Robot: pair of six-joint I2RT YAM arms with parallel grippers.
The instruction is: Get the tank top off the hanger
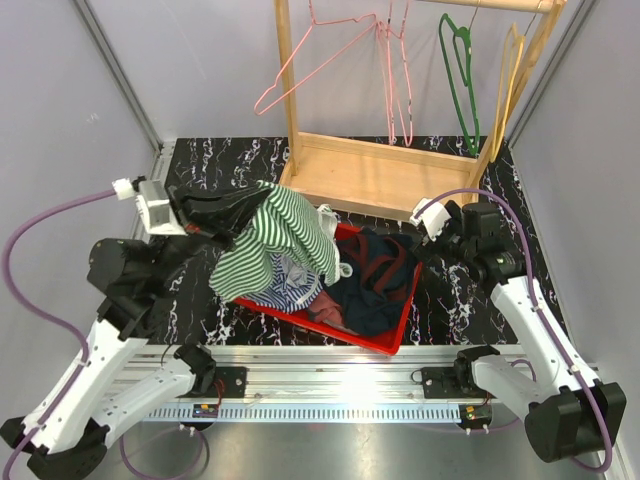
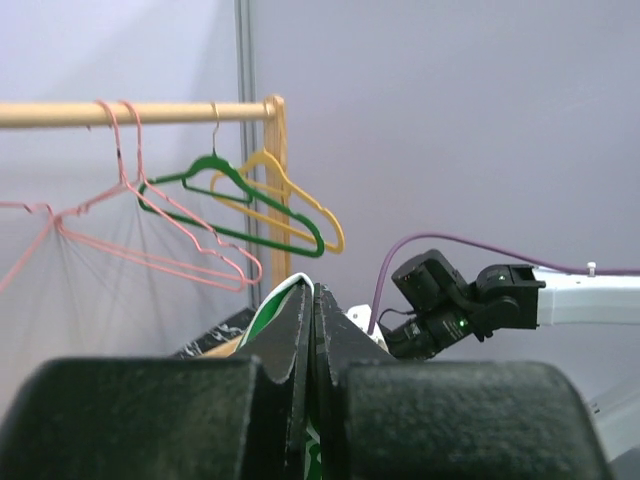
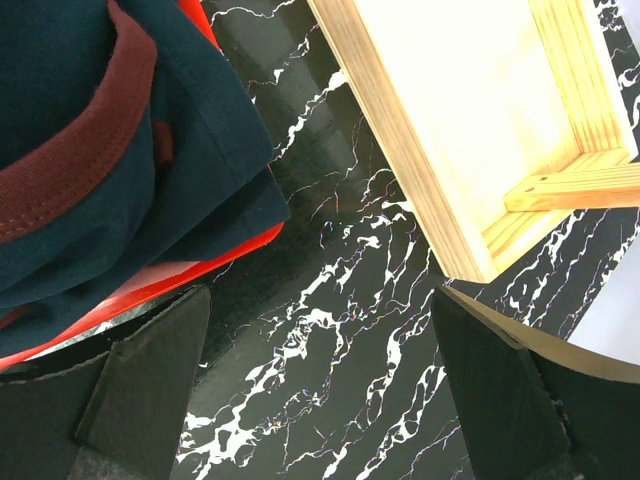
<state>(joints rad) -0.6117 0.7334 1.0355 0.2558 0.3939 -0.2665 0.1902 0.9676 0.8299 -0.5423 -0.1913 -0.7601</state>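
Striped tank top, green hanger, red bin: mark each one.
striped tank top [image 1: 290, 230], top external view, on the draped fabric's middle.
green hanger [image 2: 213, 165], left wrist view, on its neck below the hook.
red bin [image 1: 340, 333], top external view, on its near rim.

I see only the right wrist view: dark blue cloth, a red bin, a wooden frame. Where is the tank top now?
Observer: The left gripper is shut on the green-striped tank top and holds it up over the red bin.
Operator: Is a hanger inside it?
Observer: None shows in the cloth, though folds could hide one. The green hanger and the others hang bare on the rail.
Operator: Is my right gripper near the tank top?
Observer: No, the right gripper sits apart from it, over the table to the right of the bin.
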